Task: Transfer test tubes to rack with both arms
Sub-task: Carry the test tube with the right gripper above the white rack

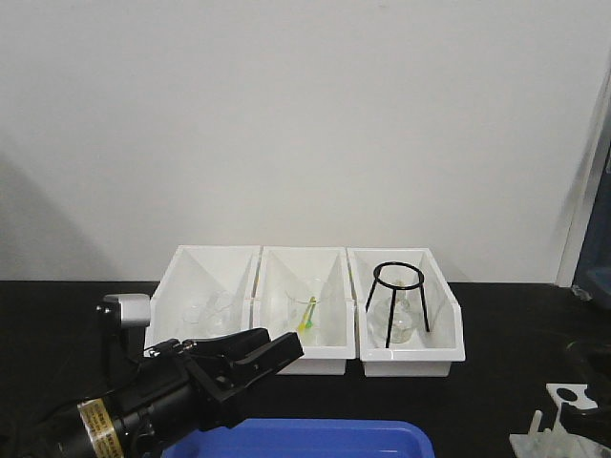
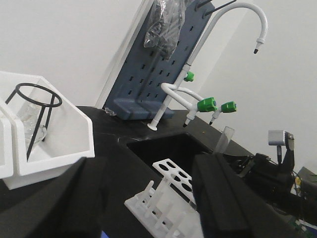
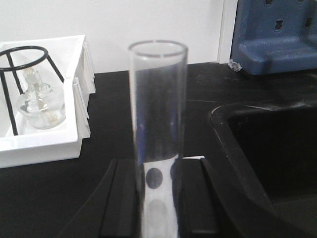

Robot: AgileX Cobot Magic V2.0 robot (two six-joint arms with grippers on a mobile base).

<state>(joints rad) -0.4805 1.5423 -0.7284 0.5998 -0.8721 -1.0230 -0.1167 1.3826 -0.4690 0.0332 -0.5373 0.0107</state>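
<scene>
The white rack point(image 2: 171, 196) stands on the black bench beside the sink, its holed top plate and short pegs showing between the fingers of my left gripper point(image 2: 151, 166). That gripper is open and holds nothing; in the front view it point(image 1: 272, 345) hovers low at the left. My right gripper point(image 3: 157, 166) is shut on a clear, empty test tube point(image 3: 157, 104), which stands upright just above the rack. The same tube point(image 2: 225, 136) appears behind the rack in the left wrist view. In the front view the rack point(image 1: 546, 437) sits at the bottom right corner.
Three white bins point(image 1: 310, 358) line the back of the bench; the right one holds a black tripod point(image 1: 396, 301) over a glass flask. A blue tray point(image 1: 325, 439) lies at the front. A sink basin point(image 3: 277, 148), a white faucet point(image 2: 233, 15) and a blue pegboard point(image 2: 158, 74) are on the right.
</scene>
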